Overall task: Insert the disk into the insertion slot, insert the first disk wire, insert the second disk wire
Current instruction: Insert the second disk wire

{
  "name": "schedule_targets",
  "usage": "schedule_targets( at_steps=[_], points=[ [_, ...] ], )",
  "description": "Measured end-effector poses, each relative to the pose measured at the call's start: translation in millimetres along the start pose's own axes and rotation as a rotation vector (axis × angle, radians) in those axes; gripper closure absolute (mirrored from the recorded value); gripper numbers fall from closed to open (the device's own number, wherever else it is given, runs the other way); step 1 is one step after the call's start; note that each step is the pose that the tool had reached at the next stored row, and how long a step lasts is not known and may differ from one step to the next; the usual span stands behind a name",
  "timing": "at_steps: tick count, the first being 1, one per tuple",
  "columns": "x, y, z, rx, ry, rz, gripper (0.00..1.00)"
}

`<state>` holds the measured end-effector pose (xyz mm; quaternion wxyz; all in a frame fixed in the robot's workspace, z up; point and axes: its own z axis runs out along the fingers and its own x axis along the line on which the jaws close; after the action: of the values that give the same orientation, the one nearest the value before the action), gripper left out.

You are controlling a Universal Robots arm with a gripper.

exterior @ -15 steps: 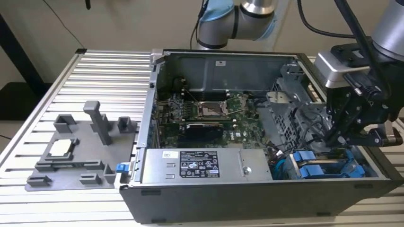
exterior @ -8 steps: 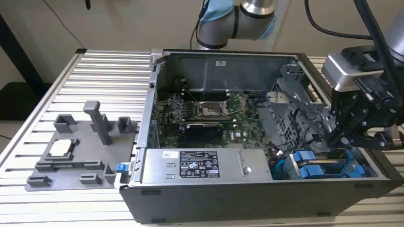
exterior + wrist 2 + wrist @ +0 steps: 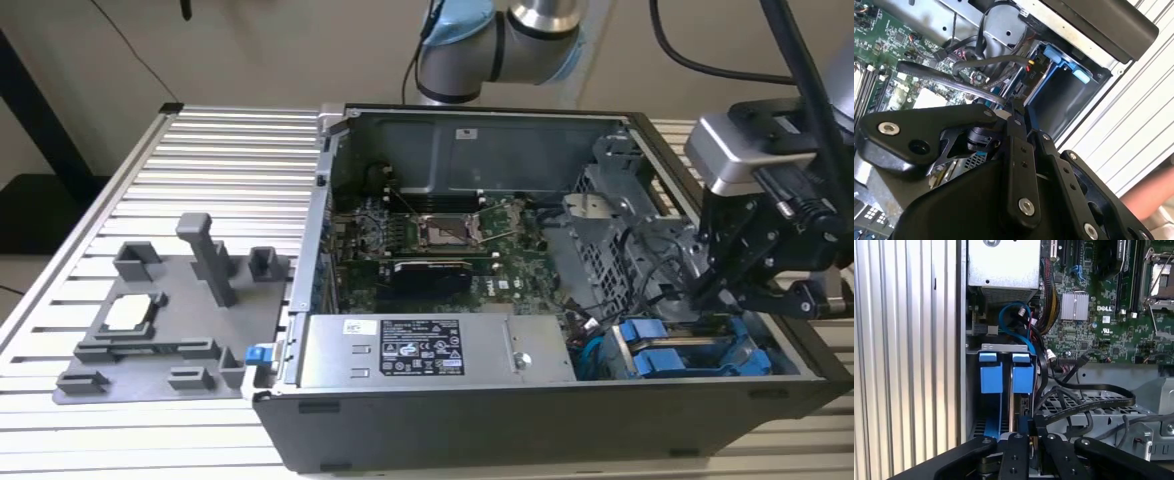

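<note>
Two blue-fronted carriers stand side by side in the grey drive cage [image 3: 742, 352] at the case's near corner on the exterior view's right. The disk [image 3: 1022, 376] sits in the insertion slot [image 3: 999, 347], next to the other carrier [image 3: 990, 378]. My gripper [image 3: 703, 298] hangs just above that cage, over the disk's end. In both wrist views its black fingers [image 3: 1016, 450] are pressed close together. A flat black disk wire [image 3: 949, 80] runs from the motherboard side right up to the gripper [image 3: 1013, 107], which is shut on its end. The same wire [image 3: 1104, 392] loops over the perforated cage top.
The open computer case [image 3: 534, 420] lies on a slatted aluminium table [image 3: 227, 150]. Inside it are the silver labelled power-supply box [image 3: 427, 350], the green motherboard [image 3: 427, 235] and loose cable bundles [image 3: 1046, 305]. A grey plastic fixture [image 3: 174, 310] stands to the exterior view's left.
</note>
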<state>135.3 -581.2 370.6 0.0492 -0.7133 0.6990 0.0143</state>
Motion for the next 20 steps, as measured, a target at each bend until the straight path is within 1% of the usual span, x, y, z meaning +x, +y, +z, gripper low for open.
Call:
schedule_targets(
  at_steps=[3, 6, 8, 11, 18, 20],
  points=[
    [0.6, -4.0, 0.8, -0.02, -0.0004, 0.002, 0.84],
    [1.3, -9.2, 1.8, -0.0422, -0.0008, 0.004, 0.84],
    [1.8, -12.3, 2.8, -0.0509, -0.0024, 0.005, 0.84],
    [2.3, -14.1, 3.7, -0.0518, -0.0108, 0.005, 0.84],
    [2.3, -14.1, 4.1, -0.0518, -0.0121, 0.005, 0.84],
    [2.5, -14.1, 5.3, -0.0514, -0.0128, 0.005, 0.84]
  ],
)
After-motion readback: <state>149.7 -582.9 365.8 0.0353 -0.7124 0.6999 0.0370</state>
